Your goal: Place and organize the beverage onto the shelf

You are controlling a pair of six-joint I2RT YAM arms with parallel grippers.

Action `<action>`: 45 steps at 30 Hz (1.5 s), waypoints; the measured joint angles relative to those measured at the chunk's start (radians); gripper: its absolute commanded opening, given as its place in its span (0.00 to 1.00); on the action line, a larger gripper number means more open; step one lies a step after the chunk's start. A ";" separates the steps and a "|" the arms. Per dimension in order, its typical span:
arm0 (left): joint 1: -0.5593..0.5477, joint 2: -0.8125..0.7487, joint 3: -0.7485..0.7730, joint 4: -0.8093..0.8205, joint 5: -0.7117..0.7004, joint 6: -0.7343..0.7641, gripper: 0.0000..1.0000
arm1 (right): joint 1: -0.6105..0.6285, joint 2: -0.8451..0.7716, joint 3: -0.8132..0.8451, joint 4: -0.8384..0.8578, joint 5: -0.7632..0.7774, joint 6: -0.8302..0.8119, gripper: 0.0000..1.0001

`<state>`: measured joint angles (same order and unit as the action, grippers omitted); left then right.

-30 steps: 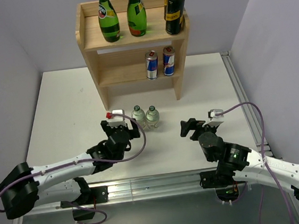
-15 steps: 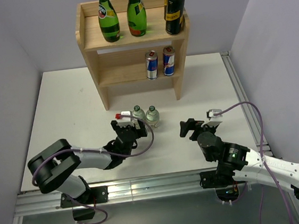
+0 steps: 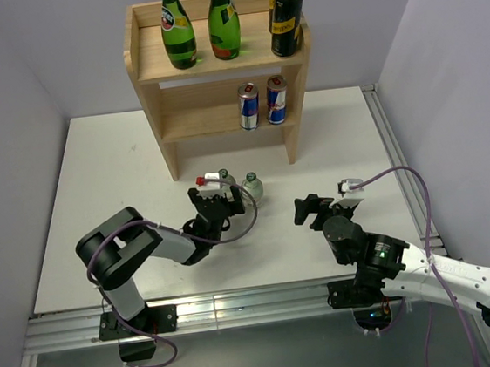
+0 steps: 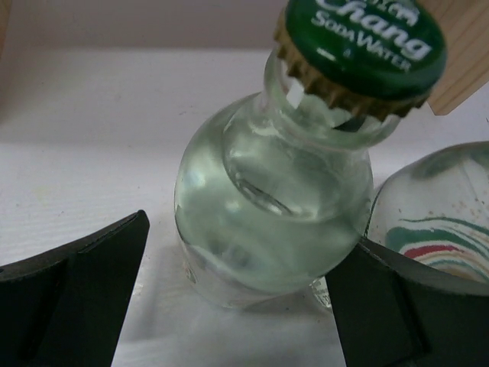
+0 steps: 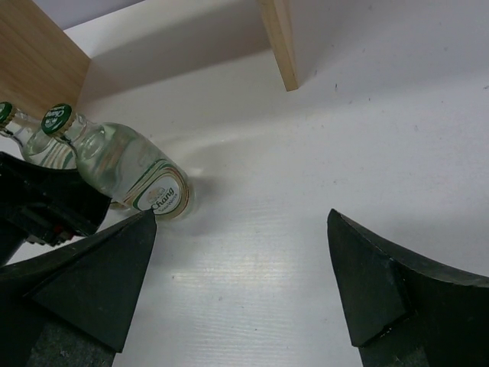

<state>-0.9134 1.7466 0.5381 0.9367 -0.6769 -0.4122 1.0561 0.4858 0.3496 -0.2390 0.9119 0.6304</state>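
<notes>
Standing on the table (image 3: 104, 181) before the shelf (image 3: 218, 68), your soda-water bottle (image 4: 271, 222) sits upright — cap up, long axis vertical — between the left gripper (image 4: 241, 260)'s spread, unclenched fingers; the right gripper (image 3: 311, 207) hangs open, well apart.

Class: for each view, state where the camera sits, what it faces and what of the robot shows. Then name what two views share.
Top external: above, behind the arms, looking down on table and shelf; both arms show.
Left wrist: on left arm, close on one clear bottle; its fingers show.
Right wrist: on right arm, low, facing two bottles and the shelf; its fingers show.
Shared: both wrist views show that bottle.
</notes>
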 measured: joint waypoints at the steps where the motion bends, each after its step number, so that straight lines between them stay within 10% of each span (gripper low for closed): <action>1: 0.005 0.005 0.005 0.001 0.002 0.004 0.99 | 0.000 0.000 0.000 0.000 0.000 0.000 1.00; 14: 0.066 0.078 0.079 0.023 0.029 0.018 0.76 | 0.000 0.000 0.000 0.000 0.000 0.000 1.00; 26: 0.094 0.103 0.101 0.040 0.024 0.048 0.03 | 0.000 -0.002 0.000 0.000 0.000 0.000 0.99; 45: 0.096 -0.028 0.064 -0.160 -0.024 0.060 0.00 | 0.000 -0.014 0.000 0.000 0.000 0.000 0.99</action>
<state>-0.8173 1.7184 0.6022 0.7769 -0.7006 -0.3523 1.0561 0.4721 0.3492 -0.2390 0.9123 0.6304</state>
